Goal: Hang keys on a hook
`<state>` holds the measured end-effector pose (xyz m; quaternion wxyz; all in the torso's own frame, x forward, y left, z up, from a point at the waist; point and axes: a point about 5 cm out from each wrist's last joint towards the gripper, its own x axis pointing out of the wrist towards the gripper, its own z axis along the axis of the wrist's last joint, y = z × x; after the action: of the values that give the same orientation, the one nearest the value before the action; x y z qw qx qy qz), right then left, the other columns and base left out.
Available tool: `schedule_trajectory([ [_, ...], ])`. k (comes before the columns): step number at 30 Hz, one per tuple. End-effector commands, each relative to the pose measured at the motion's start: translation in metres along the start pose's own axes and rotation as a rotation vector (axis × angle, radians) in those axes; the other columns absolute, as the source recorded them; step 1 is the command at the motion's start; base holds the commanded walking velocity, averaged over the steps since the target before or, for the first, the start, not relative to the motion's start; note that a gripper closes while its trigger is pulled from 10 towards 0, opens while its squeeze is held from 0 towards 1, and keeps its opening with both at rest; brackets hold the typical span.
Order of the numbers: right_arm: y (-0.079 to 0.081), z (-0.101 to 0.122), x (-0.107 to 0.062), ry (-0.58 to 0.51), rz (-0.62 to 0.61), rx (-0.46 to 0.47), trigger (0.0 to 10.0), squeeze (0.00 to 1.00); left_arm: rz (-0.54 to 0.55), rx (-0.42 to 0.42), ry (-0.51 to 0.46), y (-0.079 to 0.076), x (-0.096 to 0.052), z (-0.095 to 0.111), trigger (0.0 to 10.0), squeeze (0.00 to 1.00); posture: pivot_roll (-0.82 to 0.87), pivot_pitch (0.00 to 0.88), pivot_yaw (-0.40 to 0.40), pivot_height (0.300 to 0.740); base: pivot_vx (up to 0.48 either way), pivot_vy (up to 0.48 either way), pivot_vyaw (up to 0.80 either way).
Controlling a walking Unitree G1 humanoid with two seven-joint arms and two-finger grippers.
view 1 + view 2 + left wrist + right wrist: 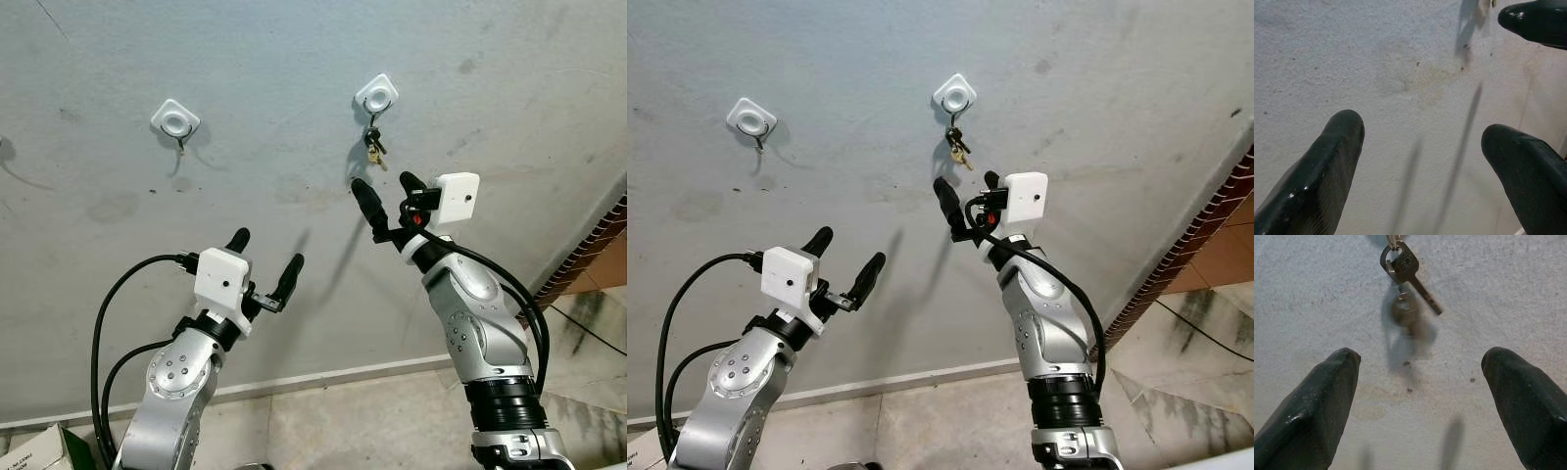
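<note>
Two white hooks are stuck on the grey wall. From the right hook (pixel 376 94) hangs a small bunch of keys (pixel 374 147), seen close up as keys (pixel 1406 276) on a ring. The left hook (pixel 175 120) carries nothing. My right gripper (pixel 386 194) is open just below the keys, apart from them, with nothing between its fingers (pixel 1312 406). Lower and to the left, my left gripper (pixel 265 258) is open and empty, pointing at bare wall, fingers (pixel 1317 171) spread wide.
The grey wall (pixel 294 245) stands close ahead, with a pale skirting strip (pixel 343 377) at its foot and a tiled floor below. A brick edge (pixel 588 255) runs down at the right. A cardboard box corner (pixel 34 452) lies at the bottom left.
</note>
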<state>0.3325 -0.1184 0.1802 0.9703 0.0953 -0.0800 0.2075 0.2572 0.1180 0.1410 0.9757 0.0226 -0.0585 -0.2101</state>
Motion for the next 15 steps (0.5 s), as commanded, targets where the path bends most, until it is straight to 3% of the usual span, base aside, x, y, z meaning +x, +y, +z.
schedule_trajectory([
  [1,0.002,0.004,-0.001,-0.007,0.007,-0.026,10.0,0.00,0.004,0.002,0.020,0.002,0.000,-0.003,10.0,0.00,0.11,0.060,0.052,0.740,0.000,0.000,0.00],
  [8,0.004,-0.001,-0.021,0.011,-0.010,-0.094,10.0,0.00,0.007,0.001,0.016,0.003,-0.001,-0.003,10.0,0.00,0.10,0.059,0.050,0.740,0.000,0.000,0.00],
  [13,0.005,-0.011,-0.046,0.064,-0.018,-0.103,10.0,0.00,0.016,-0.003,0.027,0.004,-0.006,-0.004,10.0,0.00,0.08,0.059,0.047,0.740,0.000,0.000,0.00],
  [14,0.005,-0.013,-0.054,0.074,-0.024,-0.098,10.0,0.69,0.022,-0.001,0.031,0.005,-0.008,-0.005,10.0,0.00,0.08,0.059,0.047,0.740,0.000,0.000,0.00],
  [15,0.005,-0.014,-0.059,0.080,-0.029,-0.094,10.0,0.69,0.026,0.000,0.034,0.006,-0.010,-0.005,10.0,0.00,0.08,0.059,0.047,0.740,0.000,0.000,0.00],
])
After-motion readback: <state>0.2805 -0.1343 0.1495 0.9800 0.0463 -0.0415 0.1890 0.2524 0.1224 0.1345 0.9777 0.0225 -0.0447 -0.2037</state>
